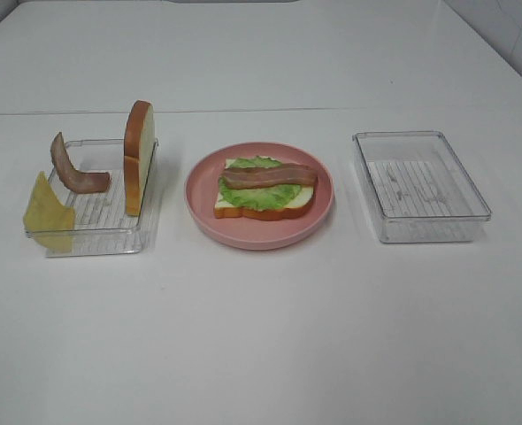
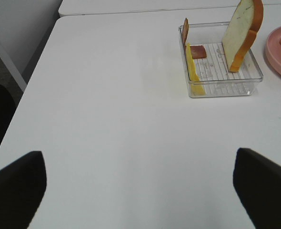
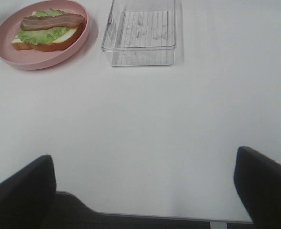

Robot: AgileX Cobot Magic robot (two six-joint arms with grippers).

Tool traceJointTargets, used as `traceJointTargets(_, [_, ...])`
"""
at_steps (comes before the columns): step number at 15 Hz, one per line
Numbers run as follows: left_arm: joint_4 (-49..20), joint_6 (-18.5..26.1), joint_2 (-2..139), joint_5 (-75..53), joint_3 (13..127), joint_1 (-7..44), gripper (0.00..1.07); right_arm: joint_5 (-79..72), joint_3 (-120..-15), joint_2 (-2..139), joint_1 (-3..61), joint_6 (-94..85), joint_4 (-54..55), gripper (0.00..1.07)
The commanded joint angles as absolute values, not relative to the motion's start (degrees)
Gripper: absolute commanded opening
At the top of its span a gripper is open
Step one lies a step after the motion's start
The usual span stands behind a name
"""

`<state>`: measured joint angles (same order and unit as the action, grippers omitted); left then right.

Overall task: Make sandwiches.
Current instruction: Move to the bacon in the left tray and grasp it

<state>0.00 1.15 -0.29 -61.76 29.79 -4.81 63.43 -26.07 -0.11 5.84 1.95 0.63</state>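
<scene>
On the pink plate (image 1: pixel 318 208) lies a bread slice (image 1: pixel 230 206) with a green lettuce leaf (image 1: pixel 261 196) and a bacon strip (image 1: pixel 268 176) on top; the stack shows in the right wrist view (image 3: pixel 47 28) too. The left clear tray (image 1: pixel 102 232) holds an upright bread slice (image 1: pixel 138 157), a curled bacon strip (image 1: pixel 73 173) and a yellow cheese slice (image 1: pixel 47 212) leaning on its wall; they also show in the left wrist view (image 2: pixel 241 33). My left gripper (image 2: pixel 138 183) and right gripper (image 3: pixel 145 183) are open, empty and held back over bare table; neither shows in the exterior view.
An empty clear tray (image 1: pixel 420 186) stands right of the plate, also in the right wrist view (image 3: pixel 139 36). The white table's left edge (image 2: pixel 33 81) and near edge (image 3: pixel 178 217) show in the wrist views.
</scene>
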Motion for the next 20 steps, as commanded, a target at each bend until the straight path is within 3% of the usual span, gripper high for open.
traceJointTargets(1, [0.0, 1.26, -1.15, -61.59, 29.62, -4.64, 1.0, 63.03, -25.84, -2.12, 5.96, 1.26, 0.86, 0.96])
traceJointTargets(20, [0.0, 1.2, -1.09, -61.54, 29.62, -4.64, 1.0, 63.03, -25.84, -2.06, 5.96, 1.32, 0.0, 0.96])
